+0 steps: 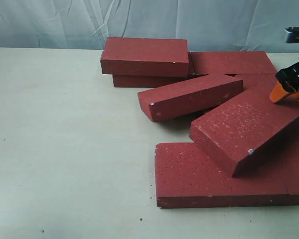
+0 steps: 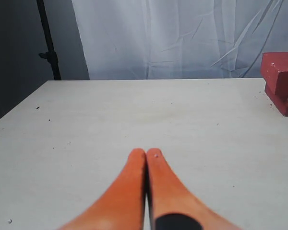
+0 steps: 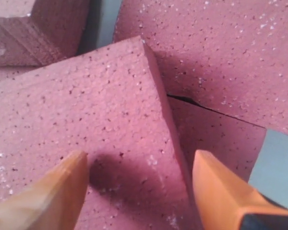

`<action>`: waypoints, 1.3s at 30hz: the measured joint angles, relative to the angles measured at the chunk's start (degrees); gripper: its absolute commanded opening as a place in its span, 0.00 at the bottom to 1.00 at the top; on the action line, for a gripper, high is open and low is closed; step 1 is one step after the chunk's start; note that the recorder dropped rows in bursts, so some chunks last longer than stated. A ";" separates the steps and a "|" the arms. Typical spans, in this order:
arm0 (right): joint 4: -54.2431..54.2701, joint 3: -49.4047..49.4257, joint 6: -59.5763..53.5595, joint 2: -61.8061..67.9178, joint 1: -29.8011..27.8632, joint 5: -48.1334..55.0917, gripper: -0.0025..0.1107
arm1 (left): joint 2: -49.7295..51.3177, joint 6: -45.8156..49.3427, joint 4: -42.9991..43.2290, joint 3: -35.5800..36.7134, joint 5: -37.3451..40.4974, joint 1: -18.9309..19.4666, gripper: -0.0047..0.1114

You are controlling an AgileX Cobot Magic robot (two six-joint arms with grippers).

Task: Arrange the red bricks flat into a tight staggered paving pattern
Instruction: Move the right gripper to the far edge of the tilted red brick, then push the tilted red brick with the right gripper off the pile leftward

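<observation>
The left gripper [image 2: 146, 158] is pinched closed on nothing above the bare table [image 2: 110, 120]. The red bricks [image 1: 189, 94] crowd the right half of the exterior view: some lie flat, one is stacked, two lean. They look heavy, rigid and gritty, so unlikely to slip; a hold across the narrow width seems best. They are dark red, thick and white-flecked. At far right, the right gripper [image 1: 289, 89] is spread wide over the tilted brick [image 1: 244, 127], grasping nothing.

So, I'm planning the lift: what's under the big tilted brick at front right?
The tilted brick rests its lower corner on the flat front bricks. What props its raised far side is covered.
</observation>
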 measured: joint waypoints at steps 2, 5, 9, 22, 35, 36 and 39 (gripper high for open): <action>0.00 0.00 -1.62 0.51 0.00 0.00 0.56 | 0.00 0.00 0.00 0.00 0.00 0.00 0.04; 0.12 -0.14 -3.06 0.78 0.00 -0.11 0.48 | 0.00 0.00 0.00 0.00 0.00 0.00 0.04; 0.41 -0.14 -3.88 0.85 0.00 -0.34 0.17 | 0.00 0.00 0.00 0.00 0.00 0.00 0.04; -1.27 -0.14 -4.00 -0.12 0.00 0.01 0.02 | 0.00 0.00 0.00 0.00 0.00 0.00 0.04; 4.96 -0.14 -4.56 -8.60 0.00 6.94 0.02 | 0.00 0.00 0.00 0.00 0.00 0.00 0.04; 5.56 -0.14 -4.56 -9.51 0.00 7.80 0.02 | 0.00 0.00 0.00 0.00 0.00 0.00 0.04; 9.07 -0.14 -4.33 -11.15 0.00 10.01 0.02 | 0.00 0.00 0.00 0.00 0.00 0.00 0.04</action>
